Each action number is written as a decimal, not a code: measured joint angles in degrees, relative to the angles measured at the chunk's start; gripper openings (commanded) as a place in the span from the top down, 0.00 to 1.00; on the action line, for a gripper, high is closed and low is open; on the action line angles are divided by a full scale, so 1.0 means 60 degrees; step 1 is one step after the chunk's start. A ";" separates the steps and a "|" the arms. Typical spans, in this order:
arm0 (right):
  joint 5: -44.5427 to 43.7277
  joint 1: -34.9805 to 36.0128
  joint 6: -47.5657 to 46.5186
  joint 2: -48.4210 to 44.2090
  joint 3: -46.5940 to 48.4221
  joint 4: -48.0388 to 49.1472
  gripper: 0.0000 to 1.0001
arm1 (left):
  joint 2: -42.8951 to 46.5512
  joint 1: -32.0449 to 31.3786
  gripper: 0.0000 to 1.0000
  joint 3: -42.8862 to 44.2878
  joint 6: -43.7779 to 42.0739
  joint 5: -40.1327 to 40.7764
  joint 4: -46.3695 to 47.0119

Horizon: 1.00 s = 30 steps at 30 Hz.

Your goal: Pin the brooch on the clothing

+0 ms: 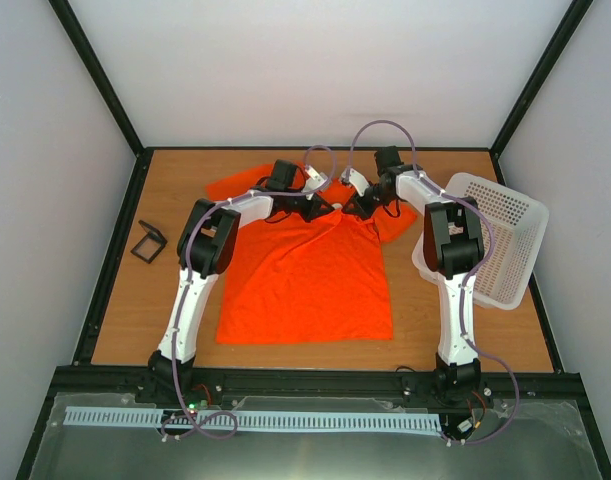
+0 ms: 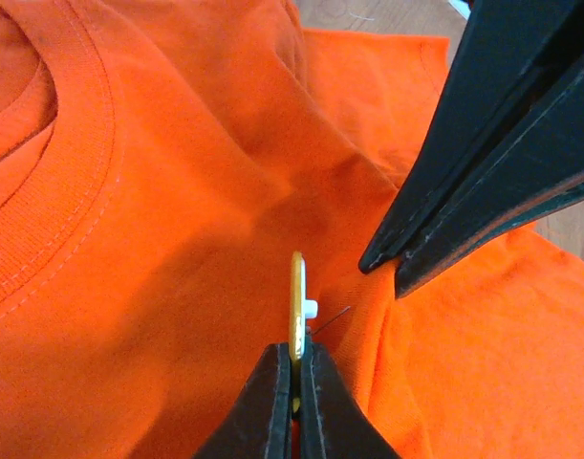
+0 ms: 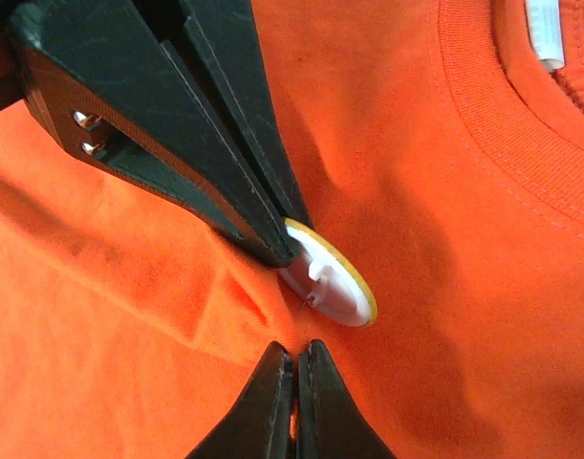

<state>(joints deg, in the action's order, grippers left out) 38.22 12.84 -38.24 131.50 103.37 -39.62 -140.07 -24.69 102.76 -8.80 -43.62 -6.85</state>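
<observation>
The clothing (image 1: 305, 290) is an orange T-shirt lying flat on the table, neck at the far end. My two grippers meet just below its collar. The left gripper (image 2: 296, 352) is shut on the brooch (image 2: 297, 292), a small gold-rimmed disc seen edge-on and upright. In the right wrist view the brooch (image 3: 341, 287) shows its white back, with a thin pin pointing at a raised fold of fabric. My right gripper (image 3: 294, 349) is shut on that fold of the clothing (image 3: 464, 239), lifting it into a ridge right beside the pin.
A white perforated basket (image 1: 500, 235) leans at the table's right edge, close to the right arm. A small black square box (image 1: 148, 242) lies on the wood at the left. Dark frame rails border the table.
</observation>
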 measured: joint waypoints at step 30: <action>0.0040 -0.0029 0.0015 0.0004 0.0157 -0.0197 0.97 | 0.0426 -0.0022 0.99 -0.0514 -0.0342 -0.0463 0.0885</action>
<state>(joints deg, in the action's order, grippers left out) 38.46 12.67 -38.15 131.52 104.31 -40.80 -137.51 -24.82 99.68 -10.85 -46.39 -1.54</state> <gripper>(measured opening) 0.029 0.036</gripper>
